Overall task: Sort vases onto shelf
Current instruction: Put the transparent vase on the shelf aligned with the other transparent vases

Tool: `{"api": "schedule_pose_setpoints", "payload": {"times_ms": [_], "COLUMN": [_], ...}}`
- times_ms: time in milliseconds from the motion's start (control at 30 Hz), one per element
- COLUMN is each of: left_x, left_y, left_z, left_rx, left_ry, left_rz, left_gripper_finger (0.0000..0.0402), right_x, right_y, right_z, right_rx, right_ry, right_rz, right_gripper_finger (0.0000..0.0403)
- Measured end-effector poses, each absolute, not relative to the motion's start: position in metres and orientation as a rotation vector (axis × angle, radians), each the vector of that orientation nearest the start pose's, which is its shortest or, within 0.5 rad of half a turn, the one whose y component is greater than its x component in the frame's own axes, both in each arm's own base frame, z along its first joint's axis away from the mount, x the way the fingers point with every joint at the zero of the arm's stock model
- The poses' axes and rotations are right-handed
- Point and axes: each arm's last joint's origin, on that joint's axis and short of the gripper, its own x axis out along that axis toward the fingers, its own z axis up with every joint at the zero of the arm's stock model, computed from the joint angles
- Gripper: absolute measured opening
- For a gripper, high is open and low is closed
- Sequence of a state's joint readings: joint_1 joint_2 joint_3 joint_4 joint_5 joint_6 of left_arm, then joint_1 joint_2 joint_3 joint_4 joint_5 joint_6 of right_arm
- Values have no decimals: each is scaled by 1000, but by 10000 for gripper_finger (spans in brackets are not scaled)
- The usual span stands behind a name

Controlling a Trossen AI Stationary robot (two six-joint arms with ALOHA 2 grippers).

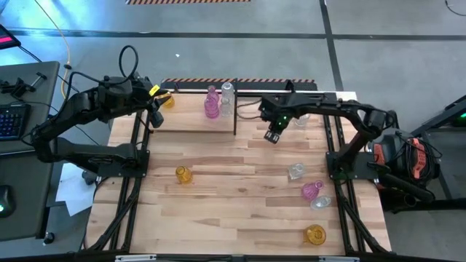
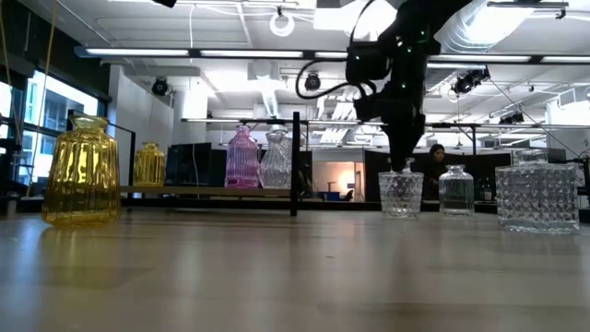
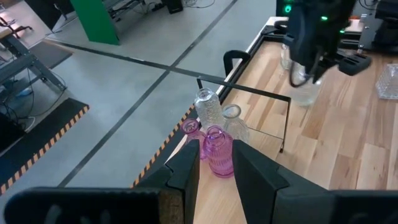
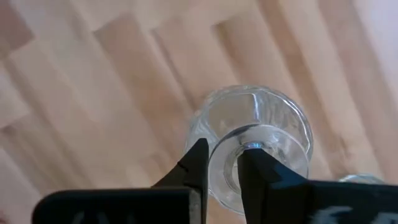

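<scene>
The shelf [image 1: 193,124] stands at the table's far edge, its black divider [image 1: 234,109] upright. Left of the divider stand an amber vase [image 1: 167,100], pink vases [image 1: 211,103] and clear ones [image 1: 227,98]. Right of the divider stands a clear vase [image 4: 249,143], and my right gripper [image 4: 224,168] is shut on it, pointing straight down; in the low view it comes down onto that vase [image 2: 401,192]. My left gripper [image 3: 216,177] hangs raised over the shelf's left end [image 1: 154,113], open by a narrow gap with nothing between its fingers. My right gripper has the clear vase by the rim of its mouth [image 4: 244,144], coming from above with its fingers pointing down. One finger [image 4: 198,163] stands outside the neck; the other [image 4: 258,171] covers part of the mouth, seemingly inside it. The vase stands upright on its base.
On the tabletop stand an amber vase [image 1: 182,175] at the left and a clear one [image 1: 295,171] at the right. Nearer lie or stand a pink vase [image 1: 312,191], a clear one [image 1: 320,202] and an amber one [image 1: 314,234]. Another clear vase [image 1: 301,116] stands close beside the gripped one.
</scene>
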State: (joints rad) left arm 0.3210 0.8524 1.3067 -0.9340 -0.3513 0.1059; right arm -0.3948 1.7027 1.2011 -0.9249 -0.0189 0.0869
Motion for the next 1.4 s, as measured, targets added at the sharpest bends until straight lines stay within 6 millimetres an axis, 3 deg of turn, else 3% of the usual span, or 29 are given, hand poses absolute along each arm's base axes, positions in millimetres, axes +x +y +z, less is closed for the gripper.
{"api": "schedule_pose_setpoints", "payload": {"times_ms": [233,467,633,767,967,1033,1200,1400], "left_x": [115,115,115,115,114,112,114,129], "left_y": [49,49,49,49,46,45,44,50], "left_z": [420,420,419,419,414,410,394,354], "left_rx": [107,109,110,106,91,72,-1,-67], "left_ry": [523,524,528,530,586,632,697,772], "left_rz": [633,632,631,619,563,521,495,518], "left_gripper_finger": [87,87,87,87,87,87,87,87], "right_x": [323,351,372,402,446,456,466,464], "right_y": [-74,-46,-38,-34,-46,-53,-73,-85], "right_z": [227,266,297,324,345,349,314,298], "right_rx": [335,305,308,249,164,142,191,166], "right_ry": [1292,1089,976,894,885,886,917,963], "right_rz": [-220,-188,-156,-110,-81,-86,-42,-72], "right_gripper_finger": [27,25,25,25,26,26,27,27]}}
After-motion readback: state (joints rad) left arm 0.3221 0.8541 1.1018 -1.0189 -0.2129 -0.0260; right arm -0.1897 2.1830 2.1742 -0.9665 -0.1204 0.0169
